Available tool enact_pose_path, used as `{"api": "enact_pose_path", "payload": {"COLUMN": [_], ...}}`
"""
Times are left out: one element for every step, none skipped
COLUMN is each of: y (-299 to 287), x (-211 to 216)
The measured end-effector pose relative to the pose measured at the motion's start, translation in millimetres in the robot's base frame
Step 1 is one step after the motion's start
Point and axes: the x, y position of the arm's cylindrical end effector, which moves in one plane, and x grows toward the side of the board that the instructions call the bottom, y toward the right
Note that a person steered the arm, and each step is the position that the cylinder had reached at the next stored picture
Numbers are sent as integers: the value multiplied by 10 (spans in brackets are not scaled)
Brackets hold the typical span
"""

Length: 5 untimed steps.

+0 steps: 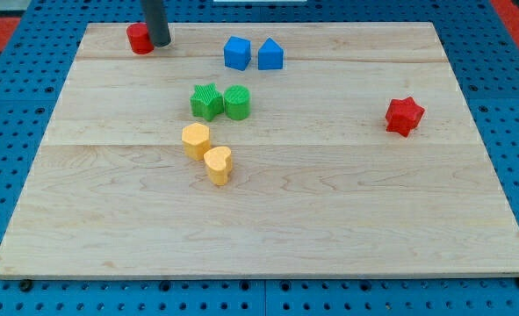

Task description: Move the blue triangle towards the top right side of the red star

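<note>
- The blue triangle (pixel 270 54) is seen near the view's top, a bit right of centre, touching or just beside a blue cube-ish block (pixel 237 53) at its 9 o'clock.
- The red star (pixel 404 116) is parked well apart from it, off at roughly 4 o'clock, toward the view's right.
- At about 7 o'clock from the triangle, a green star (pixel 205 102) and a green cylinder (pixel 237 103) are pressed together.
- Below those, at 6 o'clock, a yellow hexagon-ish block (pixel 196 140) and a yellow heart (pixel 218 165) are found touching.
- My tip (pixel 158 41) is planted way over at the triangle's 9 o'clock, right against a red cylinder (pixel 140 39) at the top left. No jaws here, just a plain rod.
- Everything is laid out on a wooden board (pixel 329 219); no labels, brands or writing can be made out anywhere.
</note>
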Motion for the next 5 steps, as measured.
{"api": "enact_pose_path", "payload": {"y": [6,65,65,503,906], "x": [0,0,0,1,1]}}
